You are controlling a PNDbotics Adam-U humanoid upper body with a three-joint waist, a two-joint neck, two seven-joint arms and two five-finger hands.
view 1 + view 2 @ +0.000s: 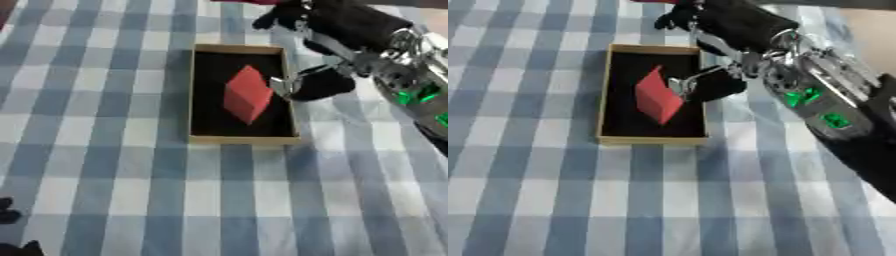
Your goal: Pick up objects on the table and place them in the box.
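A red block [248, 94] is lying inside the black-lined box [241, 140] on the checked tabletop [114, 175]. The right hand [319, 82] is hovering at the box's right rim, fingers relaxed, holding nothing. The left hand [10, 215] is barely showing at the lower left corner; I cannot tell its state.

Your right hand [346, 25] is a bulky matte-black shell, with a rounded black thumb pad tipped by a small silver piece showing toward the box [197, 92]. Behind it, farther from the box, the wrist turns to bright silver metal — rings, exposed joints and thin rods catching the light. Farther still from the box, the forearm [833, 117] is grey-silver with two glowing green lights set in its side, then black casing. Your left hand [13, 232] shows only as black fingertips — well away from the box's near end.
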